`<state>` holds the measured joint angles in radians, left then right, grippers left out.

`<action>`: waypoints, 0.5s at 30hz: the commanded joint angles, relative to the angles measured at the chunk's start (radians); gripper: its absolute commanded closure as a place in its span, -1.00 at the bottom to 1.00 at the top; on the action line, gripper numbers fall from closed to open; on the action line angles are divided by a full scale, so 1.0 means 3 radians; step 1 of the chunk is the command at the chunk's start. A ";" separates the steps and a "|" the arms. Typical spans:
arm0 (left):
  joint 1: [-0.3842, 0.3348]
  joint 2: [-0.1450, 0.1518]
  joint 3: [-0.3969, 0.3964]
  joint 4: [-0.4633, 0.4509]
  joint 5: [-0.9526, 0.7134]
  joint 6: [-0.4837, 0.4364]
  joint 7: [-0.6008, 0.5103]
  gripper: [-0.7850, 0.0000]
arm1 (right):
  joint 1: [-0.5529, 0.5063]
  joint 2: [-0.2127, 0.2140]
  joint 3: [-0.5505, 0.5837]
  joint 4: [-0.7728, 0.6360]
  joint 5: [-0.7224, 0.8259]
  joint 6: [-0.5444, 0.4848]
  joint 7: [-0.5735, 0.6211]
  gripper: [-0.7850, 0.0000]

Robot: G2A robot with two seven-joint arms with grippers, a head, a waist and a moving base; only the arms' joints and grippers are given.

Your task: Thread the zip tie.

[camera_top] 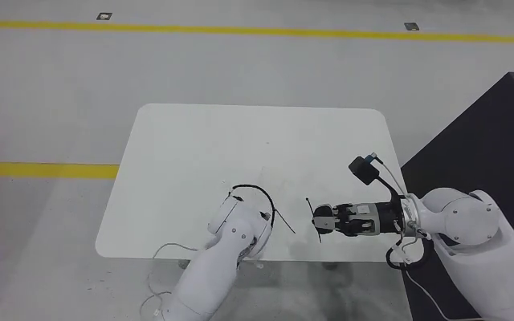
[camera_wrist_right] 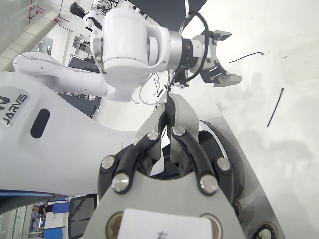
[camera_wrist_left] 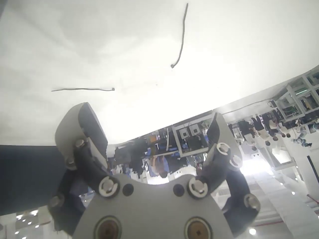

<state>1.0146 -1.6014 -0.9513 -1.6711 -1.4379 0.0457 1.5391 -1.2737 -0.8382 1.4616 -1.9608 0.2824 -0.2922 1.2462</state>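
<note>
Two black zip ties lie flat and unthreaded on the white tabletop [camera_top: 241,144], toward its 6 o'clock edge, near each other but not touching. The first zip tie [camera_top: 283,221] runs diagonally just at 3 o'clock of the left arm's wrist. The second zip tie [camera_top: 313,218] lies nearly along the 12-to-6 line, just at 3 o'clock of the first.

The left end effector [camera_wrist_left: 150,111] has its fingers spread wide with nothing between them, and faces both ties. The right end effector [camera_wrist_right: 170,105] has its fingers pressed together on nothing; in the top view its tip sits at the 3 o'clock side of the second zip tie, pointing toward 9 o'clock.
</note>
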 commanded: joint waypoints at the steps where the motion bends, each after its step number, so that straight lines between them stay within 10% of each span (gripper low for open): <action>1: -0.0116 -0.0029 -0.0021 0.0219 -0.0077 -0.0010 -0.0011 -1.00 | 0.0000 0.0000 0.0000 0.0000 0.0000 0.0000 0.0000 1.00; 15: -0.1044 -0.0158 -0.0200 0.1812 -0.1074 0.0086 -0.0011 -1.00 | 0.0000 0.0000 0.0000 0.0000 0.0000 0.0000 0.0000 1.00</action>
<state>0.7256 -1.6462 -1.0182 -1.1818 -1.7284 0.0701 1.5359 -1.2737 -0.8382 1.4616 -1.9608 0.2824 -0.2922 1.2462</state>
